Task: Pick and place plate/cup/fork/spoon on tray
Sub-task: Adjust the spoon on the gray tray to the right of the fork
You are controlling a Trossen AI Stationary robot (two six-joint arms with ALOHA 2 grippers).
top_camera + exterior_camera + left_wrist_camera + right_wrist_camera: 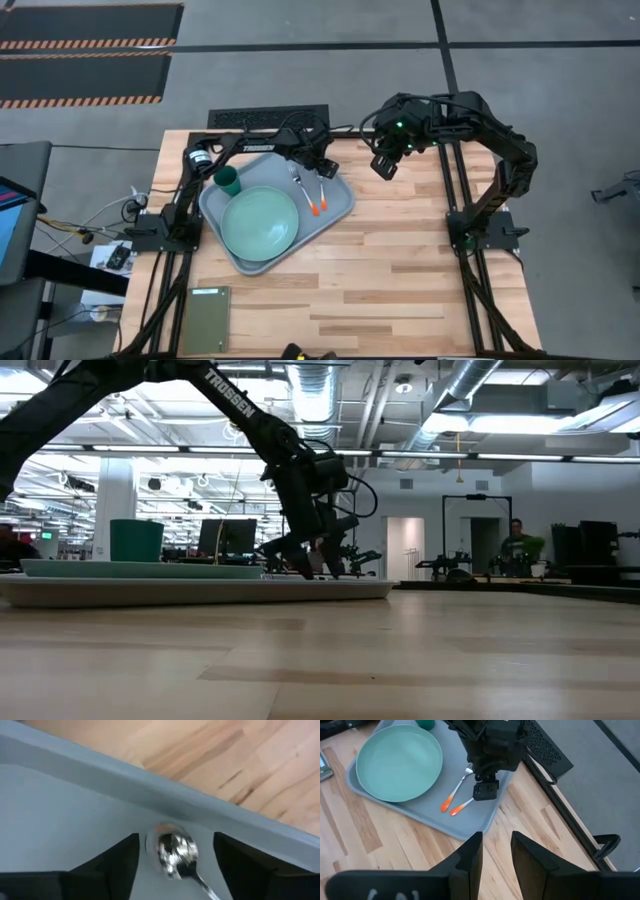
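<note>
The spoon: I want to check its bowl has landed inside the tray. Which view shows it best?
The left wrist view: the spoon bowl lies on the tray floor between the left gripper open fingers. The high and right wrist views show mainly its orange handle beside the fork; the low view hides it.

tray (335,207): grey-blue | plate (260,222), cup (229,181), fork (302,190), spoon (320,190): all on tray

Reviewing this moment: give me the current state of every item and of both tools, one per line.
plate: lying flat on the tray.
cup: upright on the tray's corner, beside the plate.
fork: lying on the tray.
spoon: lying on the tray, between the open fingers.
left tool: open, low over the spoon's bowl.
right tool: mostly closed, empty, above the table beside the tray.
</note>
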